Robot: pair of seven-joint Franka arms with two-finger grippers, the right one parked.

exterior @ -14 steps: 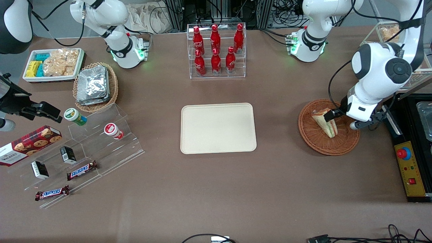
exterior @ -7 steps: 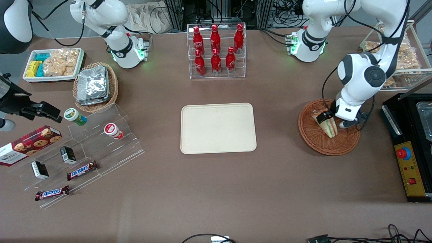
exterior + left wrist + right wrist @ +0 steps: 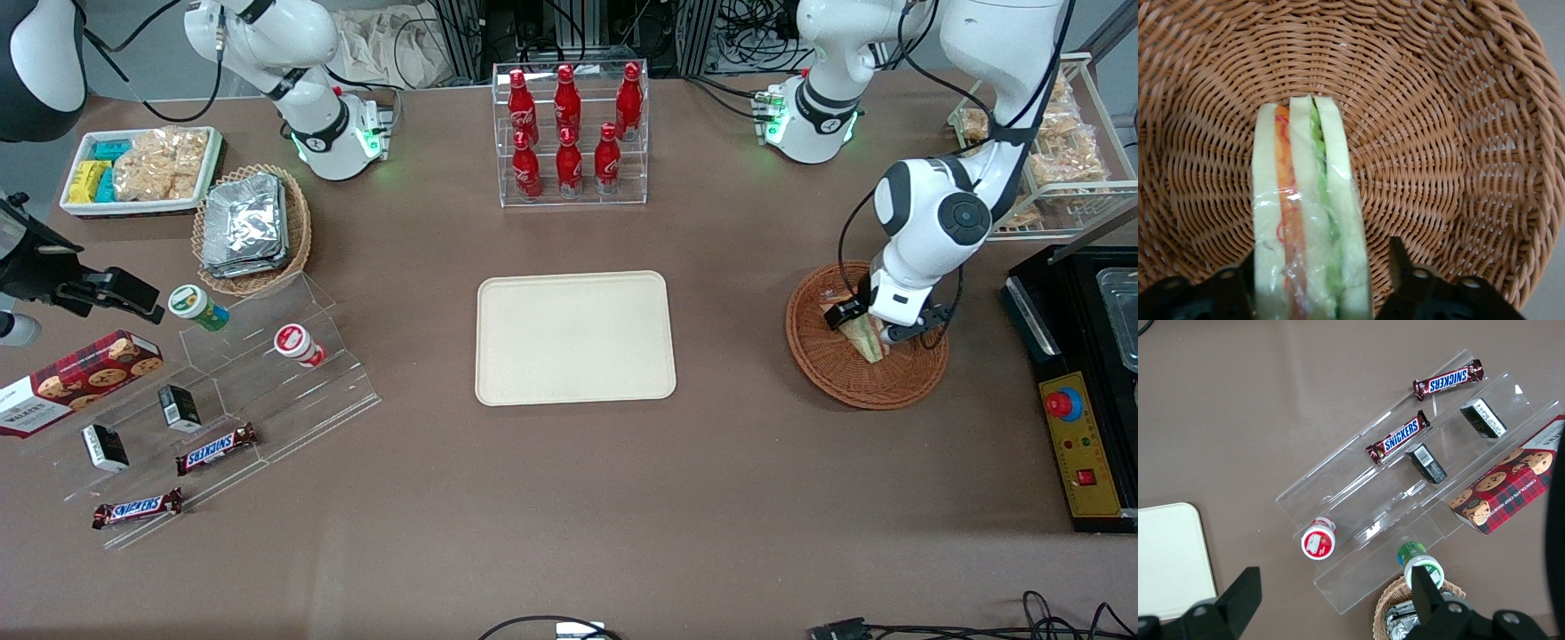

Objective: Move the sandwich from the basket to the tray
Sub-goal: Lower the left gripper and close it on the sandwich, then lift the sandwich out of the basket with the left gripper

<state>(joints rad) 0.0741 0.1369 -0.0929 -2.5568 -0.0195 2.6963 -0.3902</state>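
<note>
The sandwich (image 3: 864, 338) stands on edge in the reddish-brown wicker basket (image 3: 831, 373), toward the working arm's end of the table. In the left wrist view its pale bread, orange and green layers and clear wrap (image 3: 1308, 220) fill the middle of the basket (image 3: 1438, 133). My gripper (image 3: 859, 324) is down in the basket, open, one finger on each side of the sandwich (image 3: 1319, 261). A narrow gap shows between one black fingertip (image 3: 1398, 250) and the bread. The cream tray (image 3: 575, 338) lies flat and bare at the table's middle.
A clear rack of red cola bottles (image 3: 569, 133) stands farther from the camera than the tray. A black box with a red button (image 3: 1076, 436) sits beside the basket at the table's end. A tan basket of foil packets (image 3: 249, 227) and an acrylic snack stand (image 3: 231, 400) lie toward the parked arm's end.
The working arm has brought the gripper down from above the sandwich, fingers straddling it. The sandwich and basket have stayed in place.
</note>
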